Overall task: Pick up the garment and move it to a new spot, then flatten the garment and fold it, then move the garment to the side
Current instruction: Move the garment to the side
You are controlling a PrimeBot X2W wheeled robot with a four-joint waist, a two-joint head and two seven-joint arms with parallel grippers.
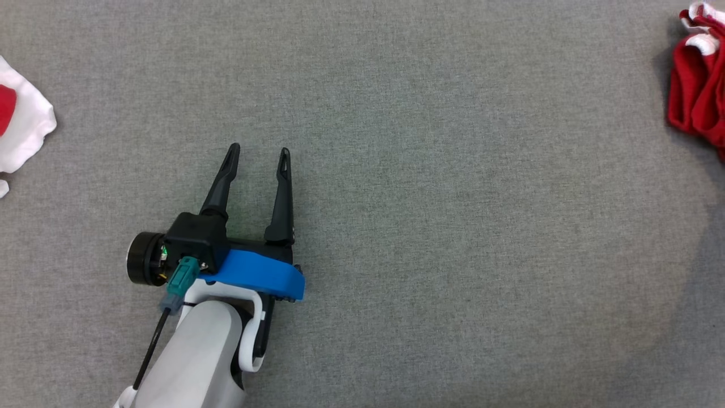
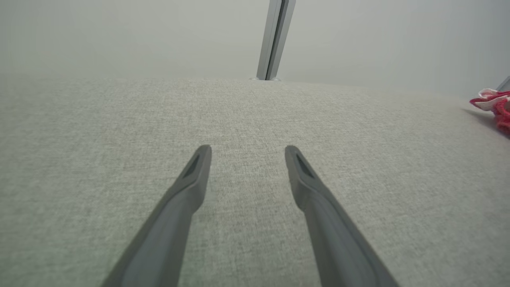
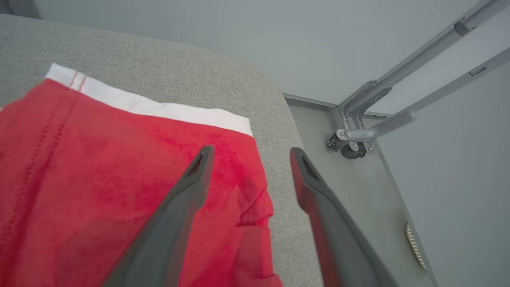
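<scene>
My left pincer [image 1: 259,150] gapes wide over the grey woven surface [image 1: 453,226]; my right pincer [image 3: 251,150], spread too, hovers above the red, white-banded cloth garment [image 3: 99,179] at two o'clock.

Our left gripper [image 1: 259,151], two long dark fingers on a black body with a blue plastic collar [image 1: 260,276], points up the head view from our pale grey forearm [image 1: 198,357], jaws spread and empty. Our right gripper [image 3: 252,150] has its dark fingers parted, gripping nothing.
</scene>
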